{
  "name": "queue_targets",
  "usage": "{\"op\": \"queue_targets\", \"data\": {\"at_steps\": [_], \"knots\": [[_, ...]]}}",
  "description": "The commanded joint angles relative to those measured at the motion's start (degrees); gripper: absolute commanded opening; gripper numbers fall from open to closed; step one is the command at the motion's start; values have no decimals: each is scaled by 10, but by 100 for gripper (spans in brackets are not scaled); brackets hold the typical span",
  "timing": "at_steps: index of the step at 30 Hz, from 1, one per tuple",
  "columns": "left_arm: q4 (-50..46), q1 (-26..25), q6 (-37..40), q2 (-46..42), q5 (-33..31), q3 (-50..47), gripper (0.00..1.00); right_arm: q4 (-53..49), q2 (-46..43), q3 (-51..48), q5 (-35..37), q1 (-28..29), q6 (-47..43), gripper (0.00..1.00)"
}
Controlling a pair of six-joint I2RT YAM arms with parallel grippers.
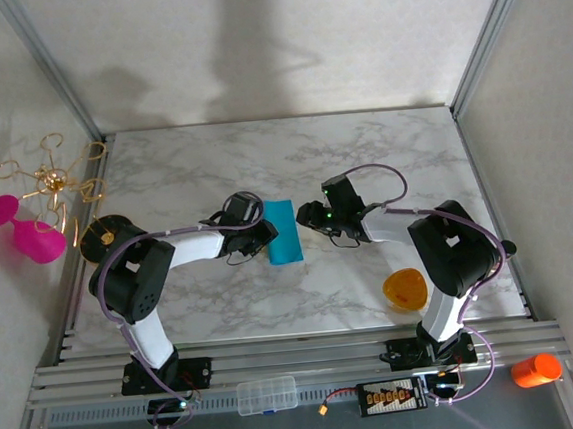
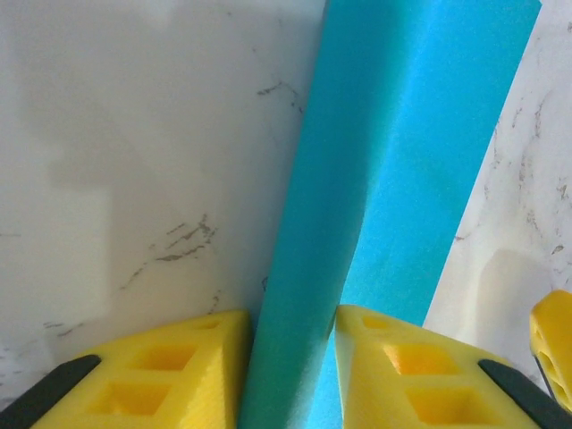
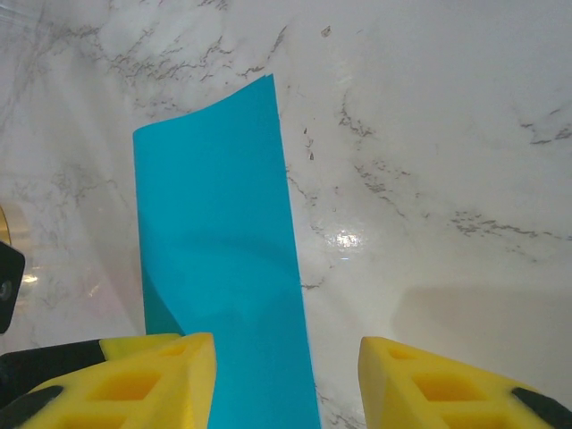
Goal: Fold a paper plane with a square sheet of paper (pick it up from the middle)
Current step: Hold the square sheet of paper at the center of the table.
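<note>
Square sheet of paper (image 1: 282, 232) (image 2: 393, 179) (image 3: 219, 250), teal-blue, folded over into a long strip, lying on the marble table (image 1: 361, 148) between the two arms. Left gripper (image 1: 258, 232) (image 2: 290, 322): yellow fingers part-way apart, astride the strip's long edge, which fills the gap between them; whether they pinch it cannot be told. Right gripper (image 1: 319, 215) (image 3: 286, 344): jaws part-way open, holding nothing, the strip's end running beneath one finger and partly into the gap.

The left pincer (image 2: 291, 344) is astride the edge of the folded square sheet of paper (image 2: 402, 179).
</note>
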Motion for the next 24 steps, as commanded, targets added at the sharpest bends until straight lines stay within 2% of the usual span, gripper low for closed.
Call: {"op": "queue_targets", "data": {"at_steps": [1,24], "knots": [[-74,4,-19,49,-71,-42,31,13,9,-4,-7,-1,3,47],[-57,6,-50,64,-69,-65,32,20,16,-9,-14,-1,3,47]]}}
